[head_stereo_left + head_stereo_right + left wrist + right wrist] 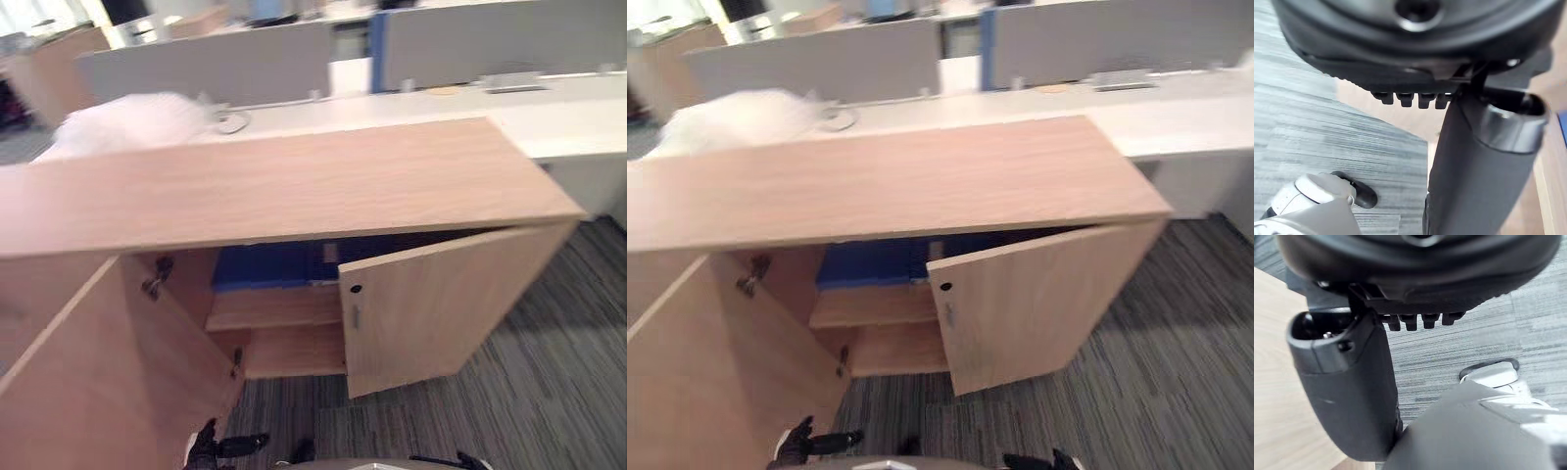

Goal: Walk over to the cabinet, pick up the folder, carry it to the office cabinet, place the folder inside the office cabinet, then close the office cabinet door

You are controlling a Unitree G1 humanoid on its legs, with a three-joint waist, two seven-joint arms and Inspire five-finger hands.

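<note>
A blue folder (pixel 265 264) lies inside the wooden office cabinet (pixel 294 181), on its upper shelf, partly hidden under the top. The cabinet's left door (pixel 108 382) stands wide open. Its right door (pixel 441 304) is partly open and covers the right half of the inside. My left hand (pixel 211 446) hangs low near the left door's bottom edge, fingers relaxed and holding nothing; the same hand (pixel 1415 54) appears over the carpet. My right hand (pixel 1048 460) hangs low in front of the right door, also open and holding nothing, with its thumb (pixel 1347 382) beside a wood panel.
A white blurred object (pixel 137 117) sits past the cabinet's back left corner. White desks (pixel 549 108) with grey partitions (pixel 470 44) run behind the cabinet. Grey striped carpet (pixel 549 392) lies in front and to the right.
</note>
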